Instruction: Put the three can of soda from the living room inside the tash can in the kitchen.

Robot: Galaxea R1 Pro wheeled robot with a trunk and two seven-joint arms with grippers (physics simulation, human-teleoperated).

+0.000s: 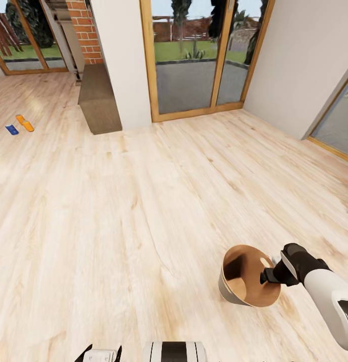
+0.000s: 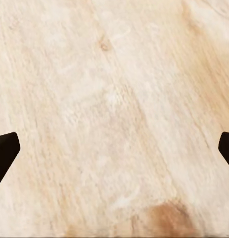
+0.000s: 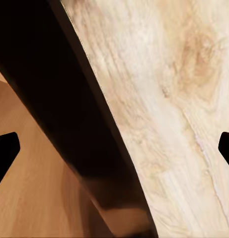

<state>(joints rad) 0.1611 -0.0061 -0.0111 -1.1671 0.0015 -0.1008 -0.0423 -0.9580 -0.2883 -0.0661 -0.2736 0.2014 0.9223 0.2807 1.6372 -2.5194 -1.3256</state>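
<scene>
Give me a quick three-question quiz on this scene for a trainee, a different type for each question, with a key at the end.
1. Multiple choice: which soda cans lie on the wood floor, far left in the head view? A) three orange B) two orange, one blue C) two blue, one orange
2. True or false: the trash can stands right beside the soda cans.
3. Fill in: the ___ claw is at the trash can's rim.
Key: 1 B; 2 false; 3 right.
</scene>
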